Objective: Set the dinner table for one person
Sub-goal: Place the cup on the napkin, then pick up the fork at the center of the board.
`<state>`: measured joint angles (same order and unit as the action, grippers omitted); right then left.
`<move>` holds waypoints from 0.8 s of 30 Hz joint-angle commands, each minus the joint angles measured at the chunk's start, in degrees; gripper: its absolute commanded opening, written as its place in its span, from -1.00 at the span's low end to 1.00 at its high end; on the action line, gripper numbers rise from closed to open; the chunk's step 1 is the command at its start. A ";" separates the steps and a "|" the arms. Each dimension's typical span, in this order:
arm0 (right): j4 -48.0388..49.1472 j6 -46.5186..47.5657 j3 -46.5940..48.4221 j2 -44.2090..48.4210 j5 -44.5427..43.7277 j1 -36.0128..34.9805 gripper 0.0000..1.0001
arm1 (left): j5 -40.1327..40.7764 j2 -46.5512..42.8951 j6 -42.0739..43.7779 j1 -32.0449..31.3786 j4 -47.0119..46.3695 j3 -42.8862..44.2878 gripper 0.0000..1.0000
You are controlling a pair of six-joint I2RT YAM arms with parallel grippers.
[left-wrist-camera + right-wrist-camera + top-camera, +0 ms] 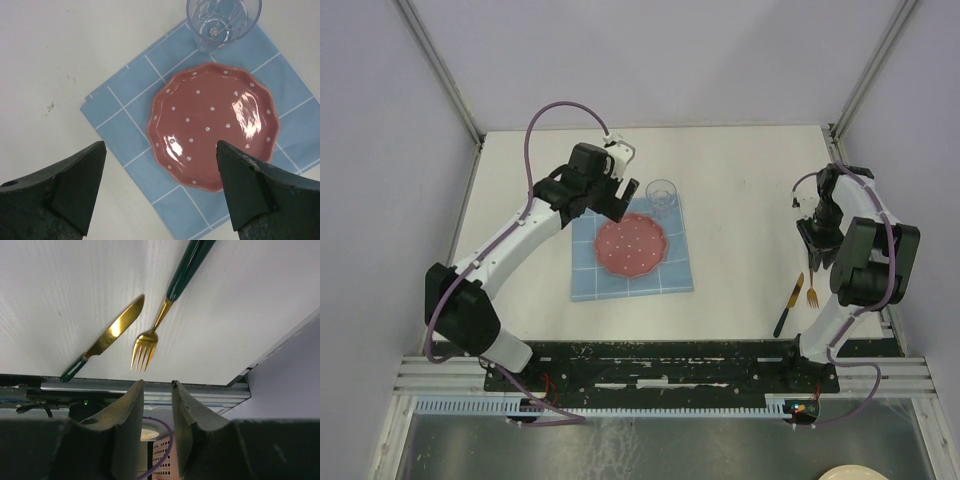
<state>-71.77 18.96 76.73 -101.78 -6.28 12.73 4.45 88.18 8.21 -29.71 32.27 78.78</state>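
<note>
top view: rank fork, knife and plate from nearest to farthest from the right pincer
1. fork, just on the base side of the right pincer
2. knife, left of the fork
3. plate, far left on the placemat

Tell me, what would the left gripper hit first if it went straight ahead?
The left gripper would probably meet the pink plate near its rim, though depth is unclear.

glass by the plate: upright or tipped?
Upright. The glass stands on its base at a corner of the blue placemat, open mouth up; the left wrist view looks down into it.
</note>
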 commanded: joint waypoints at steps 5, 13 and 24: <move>-0.40 -2.14 9.52 -9.38 4.57 0.40 -0.28 | 0.63 -6.07 0.93 -0.06 -1.90 -2.77 0.94; 2.19 -3.16 7.08 -12.12 5.29 0.37 -0.30 | 0.19 -6.22 1.03 0.01 -1.42 -2.65 0.94; 3.61 -5.13 6.81 -12.81 6.95 0.44 -0.30 | 0.06 -5.65 1.40 -0.05 -0.09 -0.56 0.94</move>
<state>-68.82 15.42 83.00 -114.15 -0.67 12.97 4.43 83.48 8.21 -29.71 32.86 75.57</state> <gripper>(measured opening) 0.352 0.969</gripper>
